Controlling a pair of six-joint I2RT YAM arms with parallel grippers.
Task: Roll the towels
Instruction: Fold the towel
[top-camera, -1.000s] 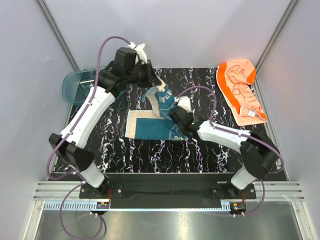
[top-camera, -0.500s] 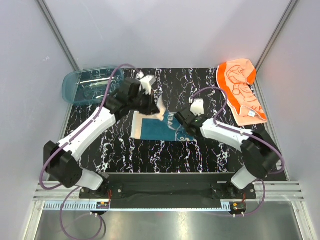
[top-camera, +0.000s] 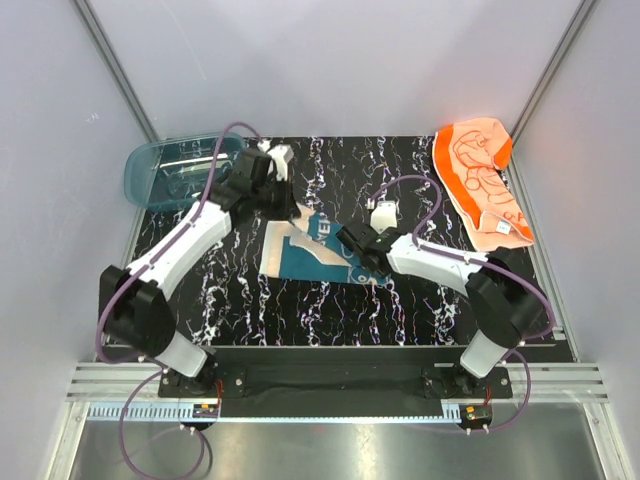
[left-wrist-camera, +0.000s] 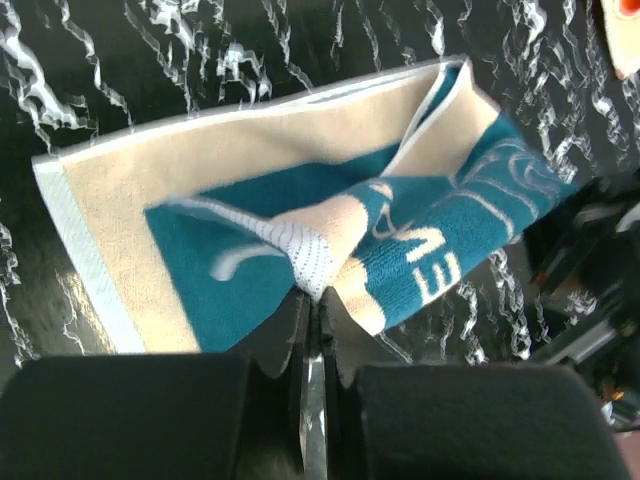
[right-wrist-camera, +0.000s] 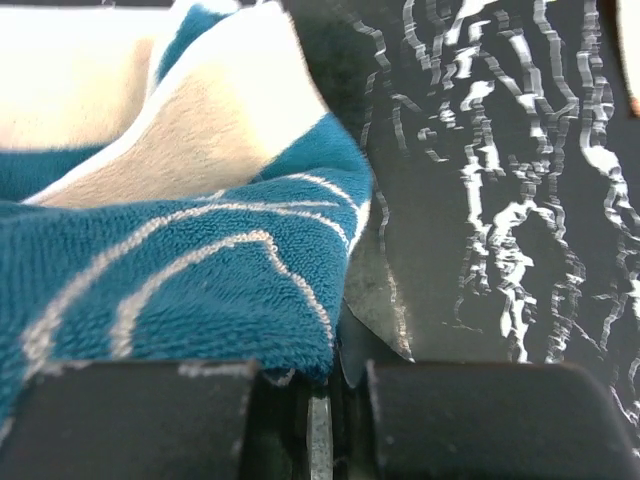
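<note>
Two towels are present. The teal towel is soft looped terry, teal on its face with cream line drawings, a cream back and a pale ribbed hem. It lies near the middle of the mat, partly folded over itself so that both the face and the cream back show. The orange towel is the same kind of cloth, bright orange with dark reddish line drawings and a pale underside. It lies crumpled at the far right edge of the mat, well apart from both arms.

Check the two claws:
- The left gripper has its fingers pressed together, pinching a folded corner of the teal towel at the far side of the cloth.
- The right gripper is also pressed together. The right-hand edge of the teal towel is caught at its fingertips, low against the mat.

There is one tub, made of translucent blue plastic, oval with rounded walls. It sits at the far left corner, partly off the mat.

The mat is black with white marble-like veining, smooth and slightly glossy. Plain pale grey walls enclose the cell, and two slanted metal posts stand at the far corners. Each arm carries one purple cable.
</note>
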